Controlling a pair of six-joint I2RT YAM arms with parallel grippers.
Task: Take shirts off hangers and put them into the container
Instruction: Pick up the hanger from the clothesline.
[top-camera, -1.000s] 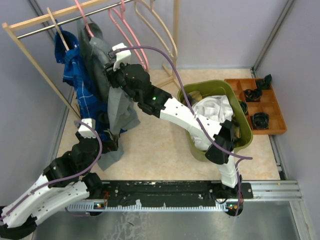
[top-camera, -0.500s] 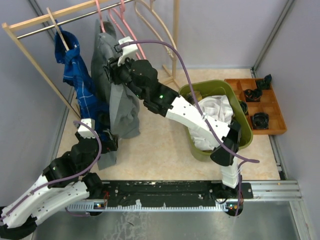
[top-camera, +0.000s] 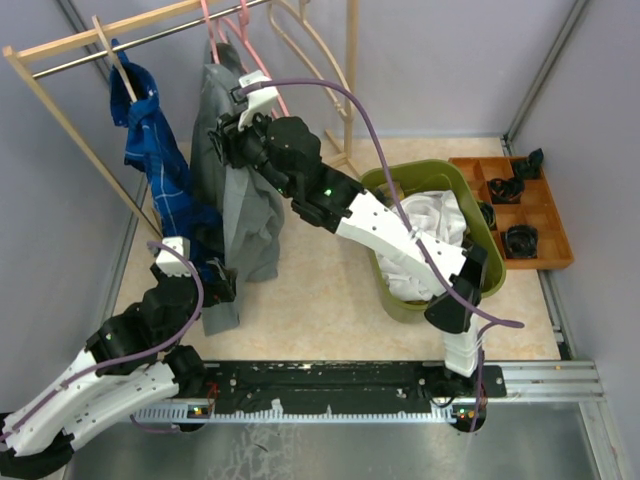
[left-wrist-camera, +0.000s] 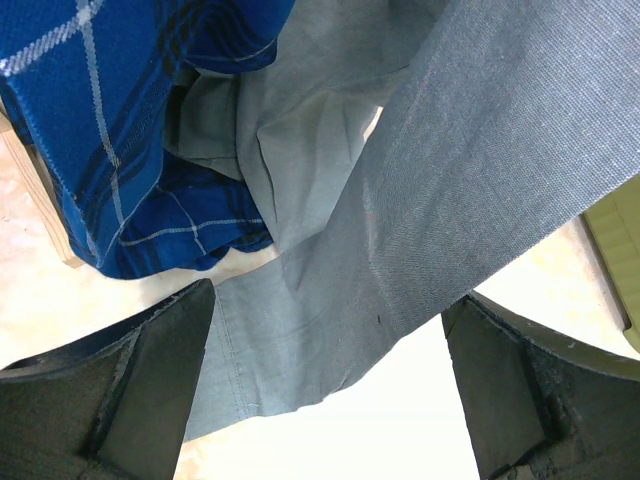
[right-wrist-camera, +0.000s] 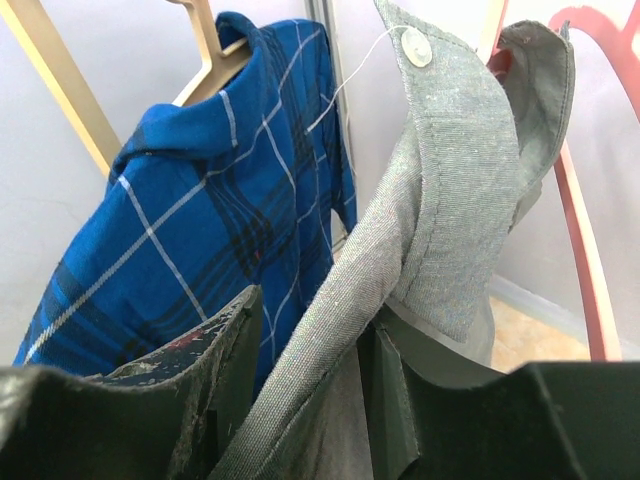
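arm (top-camera: 372, 226) outstretched, right gripper (right-wrist-camera: 308, 345) on shirt (top-camera: 250, 215)

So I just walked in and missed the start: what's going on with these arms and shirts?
The right gripper has its jaws shut on the grey shirt near its collar; the shirt hangs on a pink hanger. The left gripper is open by that shirt's hem. A blue shirt hangs beside it; a white shirt lies in the green basin.

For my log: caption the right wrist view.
Right gripper clamps soft grey button-up shirt by its edge; blue checked shirt behind.
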